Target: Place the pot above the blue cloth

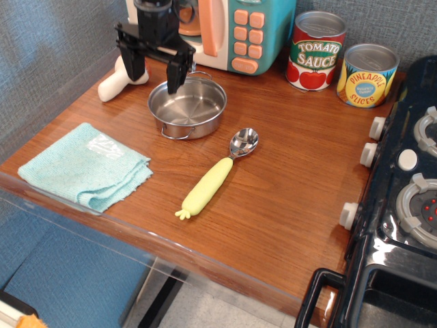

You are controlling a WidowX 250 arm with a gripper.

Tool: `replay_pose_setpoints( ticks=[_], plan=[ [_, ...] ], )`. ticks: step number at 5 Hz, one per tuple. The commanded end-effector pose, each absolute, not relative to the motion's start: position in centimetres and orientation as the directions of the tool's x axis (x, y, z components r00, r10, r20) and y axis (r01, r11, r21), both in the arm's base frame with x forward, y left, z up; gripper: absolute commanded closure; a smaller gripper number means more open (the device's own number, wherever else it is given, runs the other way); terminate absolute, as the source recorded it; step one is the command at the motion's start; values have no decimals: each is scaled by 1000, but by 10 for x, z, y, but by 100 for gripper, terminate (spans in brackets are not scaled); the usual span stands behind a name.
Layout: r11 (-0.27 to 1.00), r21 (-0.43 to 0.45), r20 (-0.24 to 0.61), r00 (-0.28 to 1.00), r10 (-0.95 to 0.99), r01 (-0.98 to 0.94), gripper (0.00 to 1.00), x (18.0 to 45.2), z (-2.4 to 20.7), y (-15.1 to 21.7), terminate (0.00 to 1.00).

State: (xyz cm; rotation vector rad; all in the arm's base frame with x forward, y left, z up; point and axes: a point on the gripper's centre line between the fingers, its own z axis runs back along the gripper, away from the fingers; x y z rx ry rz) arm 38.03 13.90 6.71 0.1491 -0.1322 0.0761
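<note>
Gripper [155,70] was up at the back-left of the worktop [287,191], fingers [175,76] spread wide, holding nothing. Right finger tip hung over the pot's back-left rim, left finger [133,67] was outside the pot, in front of the white thing [115,82]. Couldn't tell if the right tip touched the rim.

Pot [188,107] sat upright on the worktop, empty, 1 loop handle facing front-left, the other at the back by the toy microwave [232,31]. Not on the cloth; clear wood between them.

Cloth [85,165] lay folded near the front-left edge, white label patch up, well apart from pot, fwd and left of it.

Spoon [217,173] w/ yellow handle lay diagonal just right-front of the pot, bowl end toward the pot, close but not touching.

2 cans at the back right: tomato sauce [315,50] and pineapple slices [367,75], side by side, upright, well apart from the pot.

Black stove [403,184] ran along the right edge, knobs facing the worktop.
</note>
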Motion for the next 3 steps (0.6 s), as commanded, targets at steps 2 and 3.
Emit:
replay_pose_setpoints(
  ticks=[2,3],
  plan=[
    [990,127,211,977,35,-62,0,383,124,134,0],
    [990,127,211,977,35,-62,0,383,124,134,100]
  ],
)
